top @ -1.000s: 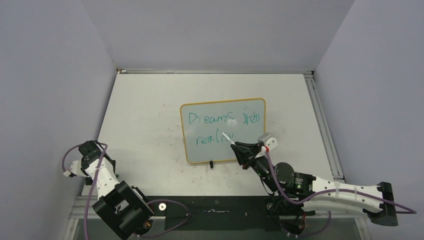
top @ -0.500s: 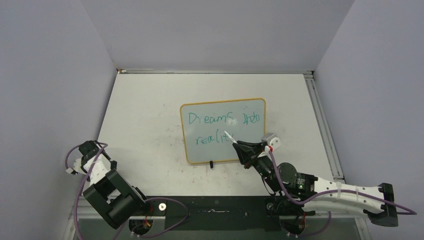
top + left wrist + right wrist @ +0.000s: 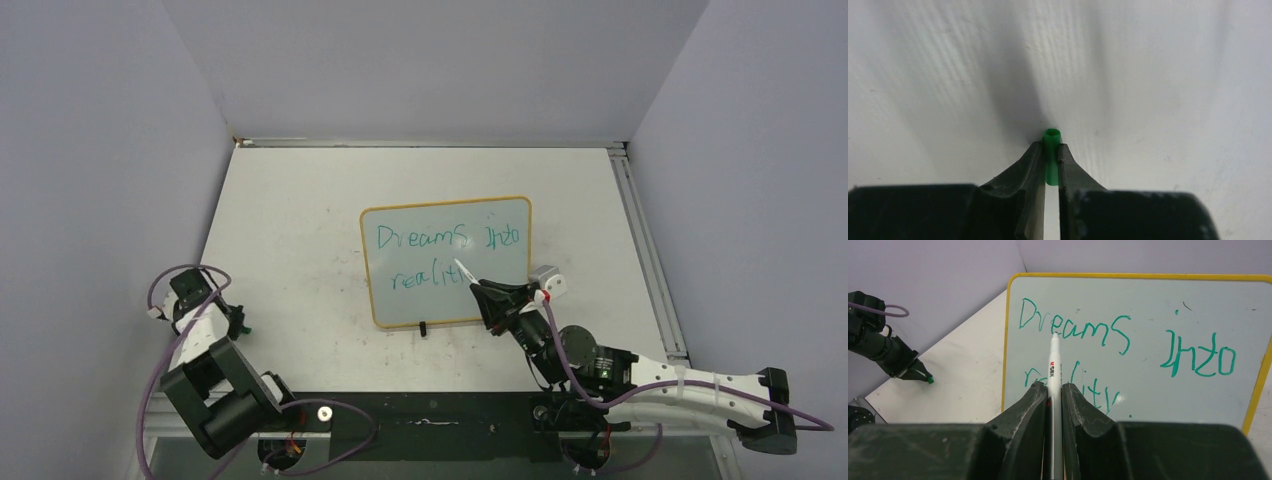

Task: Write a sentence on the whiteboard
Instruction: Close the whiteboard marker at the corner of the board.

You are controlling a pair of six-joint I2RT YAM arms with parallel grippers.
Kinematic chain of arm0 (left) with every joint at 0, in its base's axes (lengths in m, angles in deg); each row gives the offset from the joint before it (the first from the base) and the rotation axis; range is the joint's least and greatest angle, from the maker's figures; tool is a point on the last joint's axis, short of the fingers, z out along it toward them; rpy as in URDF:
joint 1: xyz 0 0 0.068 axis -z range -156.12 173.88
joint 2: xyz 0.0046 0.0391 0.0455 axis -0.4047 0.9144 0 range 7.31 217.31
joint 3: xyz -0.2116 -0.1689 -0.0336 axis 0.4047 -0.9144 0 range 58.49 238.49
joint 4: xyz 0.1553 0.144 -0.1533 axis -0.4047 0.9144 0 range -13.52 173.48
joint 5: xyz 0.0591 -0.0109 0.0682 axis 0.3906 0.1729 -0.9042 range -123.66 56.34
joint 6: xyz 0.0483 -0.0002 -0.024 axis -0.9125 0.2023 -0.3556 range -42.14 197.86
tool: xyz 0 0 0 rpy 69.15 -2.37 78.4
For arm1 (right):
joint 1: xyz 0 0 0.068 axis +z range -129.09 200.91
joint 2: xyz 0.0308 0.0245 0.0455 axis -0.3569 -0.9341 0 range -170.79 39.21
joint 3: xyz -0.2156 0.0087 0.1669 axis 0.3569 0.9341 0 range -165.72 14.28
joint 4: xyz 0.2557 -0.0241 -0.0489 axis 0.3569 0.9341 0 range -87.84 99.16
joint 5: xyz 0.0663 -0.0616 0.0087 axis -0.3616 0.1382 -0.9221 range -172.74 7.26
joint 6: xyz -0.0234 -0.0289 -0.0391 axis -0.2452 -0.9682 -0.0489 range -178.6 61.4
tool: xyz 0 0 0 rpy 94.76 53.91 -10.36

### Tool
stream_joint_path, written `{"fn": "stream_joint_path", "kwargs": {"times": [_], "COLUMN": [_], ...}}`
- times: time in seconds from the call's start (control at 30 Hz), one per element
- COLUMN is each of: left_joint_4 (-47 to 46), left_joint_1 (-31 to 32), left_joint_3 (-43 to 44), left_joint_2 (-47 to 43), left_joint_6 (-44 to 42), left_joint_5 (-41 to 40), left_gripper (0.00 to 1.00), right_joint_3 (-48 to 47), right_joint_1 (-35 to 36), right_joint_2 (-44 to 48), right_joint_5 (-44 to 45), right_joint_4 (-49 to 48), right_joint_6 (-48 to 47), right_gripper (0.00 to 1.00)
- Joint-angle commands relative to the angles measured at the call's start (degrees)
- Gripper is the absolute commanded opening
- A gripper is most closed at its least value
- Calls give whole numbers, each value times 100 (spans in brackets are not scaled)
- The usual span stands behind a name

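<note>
Two closed claws, left claw (image 3: 1050, 151) pinching green cap (image 3: 1051, 137), right claw (image 3: 1052, 390) gripping white marker (image 3: 1053, 360) at whiteboard (image 3: 1148, 295).

The whiteboard (image 3: 420, 262), a white rectangle with rounded corners, a thin yellow-orange frame and a small black clip foot at its near edge, is sitting near the middle of the table, slightly toward the right edge. The sentence (image 3: 422, 238) is showing in green handwriting on two lines: "Dreams into" above, "reality" below.
</note>
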Motion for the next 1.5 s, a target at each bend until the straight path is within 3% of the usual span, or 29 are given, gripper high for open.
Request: {"fn": "stream_joint_path", "kwargs": {"times": [0.0, 0.17, 0.4, 0.7, 0.87, 1.0, 1.2, 1.33, 1.47], "left_joint_4": [-75, 22, 32, -208, -282, -339, -1784, -2958, -3992], "left_joint_1": [618, 1520, 3498, 6028, 7205, 7986, 9529, 10637, 11255], "left_joint_3": [15, 300, 517, 306, 218, 102, -433, -693, -900], "left_joint_2": [-145, -695, -1488, -2590, -3219, -3509, -3452, -3022, -2253], "left_joint_6": [-336, -779, -1204, -1259, -1283, -1292, -1802, -2523, -3000], "left_joint_5": [621, 1094, 1235, 561, 221, -68, 203, -235, -488], "left_gripper": [0, 0, 0, 0, 0, 0, 0, 0, 0], "right_joint_3": [-265, -448, -1095, -2321, -2772, -3088, -3493, -3624, -3609], "right_joint_1": [-20, -25, -56, -336, -905, -2056, -3512, -3702, -3692], "right_joint_2": [-89, -167, -219, -947, -1328, -1716, -2180, -2577, -2863], "right_joint_5": [68, -208, -1011, -2374, -3461, -5019, -7233, -7955, -8205], "right_joint_4": [53, 362, 1360, 3227, 3684, 3853, 4384, 4989, 5597], "right_joint_6": [95, 15, 78, 282, 332, 374, 346, 241, 129], "right_gripper": [5, 5, 5, 5, 5, 5, 5, 5, 5]}}
